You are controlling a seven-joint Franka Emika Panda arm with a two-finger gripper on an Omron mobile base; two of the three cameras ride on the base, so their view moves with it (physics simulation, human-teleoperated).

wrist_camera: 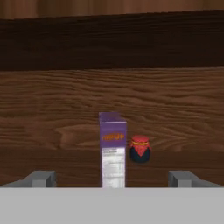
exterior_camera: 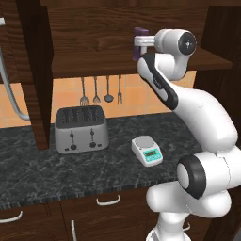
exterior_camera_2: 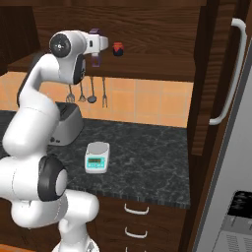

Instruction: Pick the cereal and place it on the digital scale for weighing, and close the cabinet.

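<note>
My hand (wrist_camera: 112, 179) hangs with fingers spread wide before the open cabinet (exterior_camera: 94, 28). On the shelf (wrist_camera: 175, 166) the cereal (wrist_camera: 113, 148) stands upright, with bare shelf to its left and a small jar (wrist_camera: 140, 149) just beside its right, crowding that side. Below, the surface (exterior_camera: 37, 174) lies bare around the digital scale (exterior_camera: 147, 150), well right of the toaster (exterior_camera: 81, 128).

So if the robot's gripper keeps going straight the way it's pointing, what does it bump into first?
Most likely the purple cereal box. It stands upright on the cabinet shelf, between the open gripper fingertips in the hand view. The small red jar sits just beside it, off the line. How far away the box is, I can't tell.
</note>
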